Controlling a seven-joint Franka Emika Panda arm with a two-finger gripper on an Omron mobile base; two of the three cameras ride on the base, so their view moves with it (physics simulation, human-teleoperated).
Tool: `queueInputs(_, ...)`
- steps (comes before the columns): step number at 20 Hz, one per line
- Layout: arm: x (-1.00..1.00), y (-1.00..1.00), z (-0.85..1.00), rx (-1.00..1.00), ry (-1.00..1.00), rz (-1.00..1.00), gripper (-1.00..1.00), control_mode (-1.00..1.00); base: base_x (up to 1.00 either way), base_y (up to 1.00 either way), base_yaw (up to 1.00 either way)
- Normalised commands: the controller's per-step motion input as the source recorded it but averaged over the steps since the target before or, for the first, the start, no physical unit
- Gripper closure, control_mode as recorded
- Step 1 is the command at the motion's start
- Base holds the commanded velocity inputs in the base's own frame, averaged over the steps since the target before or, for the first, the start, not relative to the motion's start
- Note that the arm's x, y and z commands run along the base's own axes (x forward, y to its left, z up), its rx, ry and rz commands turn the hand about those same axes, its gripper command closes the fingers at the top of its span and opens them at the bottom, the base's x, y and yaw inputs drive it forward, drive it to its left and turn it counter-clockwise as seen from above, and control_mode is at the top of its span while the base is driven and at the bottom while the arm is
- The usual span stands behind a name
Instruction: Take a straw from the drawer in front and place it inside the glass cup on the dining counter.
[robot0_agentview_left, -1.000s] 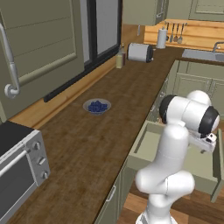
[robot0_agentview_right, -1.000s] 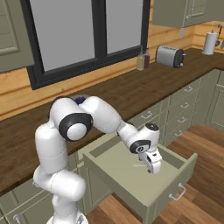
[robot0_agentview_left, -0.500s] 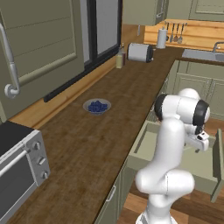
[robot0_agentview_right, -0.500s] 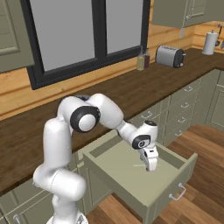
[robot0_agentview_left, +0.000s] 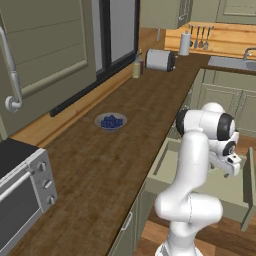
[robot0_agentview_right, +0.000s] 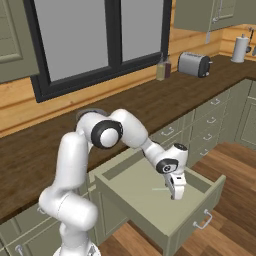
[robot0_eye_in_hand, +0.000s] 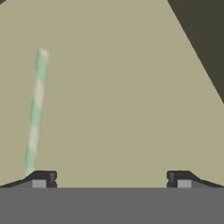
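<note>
Claw (robot0_eye_in_hand: 111, 178) fully open, holding nothing, low inside the drawer (robot0_agentview_right: 200, 212). Straw (robot0_eye_in_hand: 36, 111) lies flat on the drawer floor, just ahead of one fingertip, off-centre. Likely light, thin, crushable, prone to rolling; pinch gently mid-length, across its axis.

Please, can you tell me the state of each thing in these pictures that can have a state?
drawer: pulled open
straw: lying flat on the drawer floor, not gripped
gripper: open, down in the drawer, straw by one fingertip
bowl: on the worktop, holding blue berries
cabinet doors: closed
</note>
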Motion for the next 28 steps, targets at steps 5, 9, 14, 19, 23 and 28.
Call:
queueInputs(5, 0.24, -0.02, -0.09, 0.04, 0.02, -0.08, -1.00, -1.00, 0.00, 0.00, 0.00)
queueInputs(9, 0.29, 0.03, -0.07, 0.03, 0.04, -0.09, -1.00, -1.00, 0.00, 0.00, 0.00)
queueInputs(14, 0.22, 0.06, -0.11, 0.00, 0.08, -0.11, -1.00, -1.00, 0.00, 0.00, 0.00)
queueInputs(19, 0.19, 0.01, -0.20, 0.00, 0.08, -0.08, -1.00, -1.00, 0.00, 0.00, 0.00)
queueInputs(23, 0.12, 0.00, -0.27, 0.00, 0.03, -0.06, -1.00, -1.00, 0.00, 0.00, 0.00)
queueInputs(28, 0.05, 0.00, -0.30, 0.00, 0.01, -0.04, -1.00, -1.00, 0.00, 0.00, 0.00)
